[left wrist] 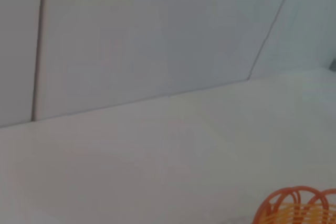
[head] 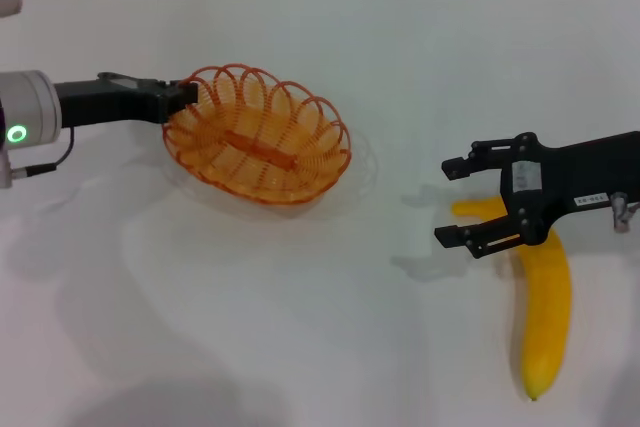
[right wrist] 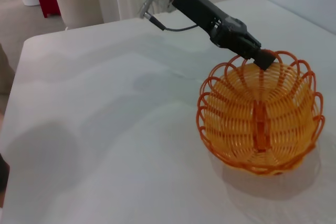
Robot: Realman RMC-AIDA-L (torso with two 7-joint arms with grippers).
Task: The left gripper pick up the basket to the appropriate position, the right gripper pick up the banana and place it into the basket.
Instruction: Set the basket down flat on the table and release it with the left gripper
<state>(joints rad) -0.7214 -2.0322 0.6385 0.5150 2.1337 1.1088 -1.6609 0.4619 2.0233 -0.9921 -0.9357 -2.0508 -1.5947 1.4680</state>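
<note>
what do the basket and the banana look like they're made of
The basket looks like woven orange wicker, probably rattan or plastic: slim looped strands, see-through sides, a slight sheen. The left gripper grips its rim. The banana is smooth, evenly bright yellow and spotless, so it could be real fruit or a plastic replica; the look leaves that open. The right gripper hangs over it, fingers open.

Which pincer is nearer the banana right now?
Right. The right pincer is open directly over the banana at its stem end; the left pincer is far across the table, on the basket rim.
</note>
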